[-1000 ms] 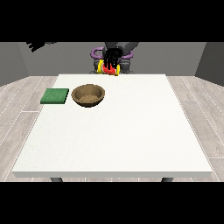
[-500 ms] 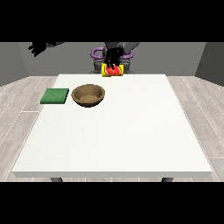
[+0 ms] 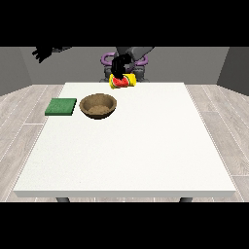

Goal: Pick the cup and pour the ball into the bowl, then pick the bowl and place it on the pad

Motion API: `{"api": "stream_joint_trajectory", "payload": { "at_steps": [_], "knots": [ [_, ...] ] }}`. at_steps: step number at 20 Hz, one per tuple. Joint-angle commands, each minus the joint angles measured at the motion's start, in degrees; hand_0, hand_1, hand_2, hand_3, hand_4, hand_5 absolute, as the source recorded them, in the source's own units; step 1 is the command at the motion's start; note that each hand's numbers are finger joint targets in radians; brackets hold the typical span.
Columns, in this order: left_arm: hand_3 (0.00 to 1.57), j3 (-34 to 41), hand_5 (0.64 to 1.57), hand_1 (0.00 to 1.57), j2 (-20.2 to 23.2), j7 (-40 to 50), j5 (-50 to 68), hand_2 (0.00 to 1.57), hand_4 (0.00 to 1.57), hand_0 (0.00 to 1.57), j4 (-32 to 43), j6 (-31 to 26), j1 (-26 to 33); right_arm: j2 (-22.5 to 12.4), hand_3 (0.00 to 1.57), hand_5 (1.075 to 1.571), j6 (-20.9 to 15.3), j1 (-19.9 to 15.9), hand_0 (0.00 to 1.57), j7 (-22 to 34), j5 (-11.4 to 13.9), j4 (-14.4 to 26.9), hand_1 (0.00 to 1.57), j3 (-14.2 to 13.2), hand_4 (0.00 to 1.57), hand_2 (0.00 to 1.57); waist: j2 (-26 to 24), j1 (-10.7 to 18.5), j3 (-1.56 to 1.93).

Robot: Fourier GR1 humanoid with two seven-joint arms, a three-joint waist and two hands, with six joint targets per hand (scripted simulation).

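A yellow cup (image 3: 122, 81) with a red pattern hangs tipped on its side above the table's far edge, just behind and to the right of the brown bowl (image 3: 98, 105). The hand at the view's right (image 3: 119, 65) is shut on the cup from above. No ball shows apart from the cup. The bowl stands on the white table (image 3: 146, 146), with the flat green pad (image 3: 61, 106) just to its left. The hand at the view's left (image 3: 44, 52) is raised high beyond the table's far left corner, open and holding nothing.
The robot's torso (image 3: 127, 61) stands behind the table's far edge. Wood-look floor surrounds the table on both sides.
The cup has come down a little and tipped further onto its side, still in the same hand. The bowl, the pad and the raised hand have hardly moved.
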Motion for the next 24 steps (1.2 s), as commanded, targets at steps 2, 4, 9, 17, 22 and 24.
{"api": "stream_joint_trajectory", "payload": {
  "at_steps": [2,4,9,17,22,24],
  "knots": [
    [1.57,-8.6,1.531,1.53,3.5,-0.5,-11.4,1.57,1.21,1.53,5.0,-7.5,-6.3,-0.9,0.32,1.57,1.4,-1.3,0.0,0.6,-0.8,1.2,0.0,-0.2,0.48,0.0,1.0,-2.2,0.14],
    [1.57,-9.6,1.533,1.52,2.7,-1.6,-12.5,1.57,1.22,1.52,6.1,-10.5,-6.4,0.0,0.27,1.57,-0.9,-3.8,0.0,1.8,-1.1,0.5,0.0,0.0,0.47,0.0,0.9,-0.9,0.03],
    [1.57,-9.2,1.508,1.52,-0.2,-1.9,-15.6,1.57,1.26,1.52,2.4,-12.9,-3.5,-0.5,0.28,1.57,1.3,1.1,0.0,-1.7,-0.7,2.8,0.0,-1.1,0.47,0.0,-0.2,0.9,0.0],
    [1.57,-3.4,1.487,1.52,2.7,-5.8,-16.2,1.57,1.29,1.52,0.9,-12.5,-3.8,1.2,0.28,1.569,-2.1,-1.9,0.0,3.0,-0.8,-0.6,0.0,1.3,0.52,0.0,0.2,1.7,-0.03],
    [1.57,8.7,1.544,1.33,2.6,-6.3,-1.3,1.57,1.02,1.33,-7.0,0.3,3.0,0.6,0.32,1.568,-3.9,0.6,0.0,0.5,0.1,-0.1,0.0,-0.9,0.52,0.0,0.2,7.0,-0.18],
    [1.57,10.6,1.57,0.28,3.1,-7.5,2.0,1.49,0.9,0.28,-10.2,4.1,6.9,0.0,0.32,1.568,-6.5,0.8,0.0,1.4,1.0,1.1,0.0,-1.9,0.52,0.0,-1.4,11.8,-0.18]
  ]
}}
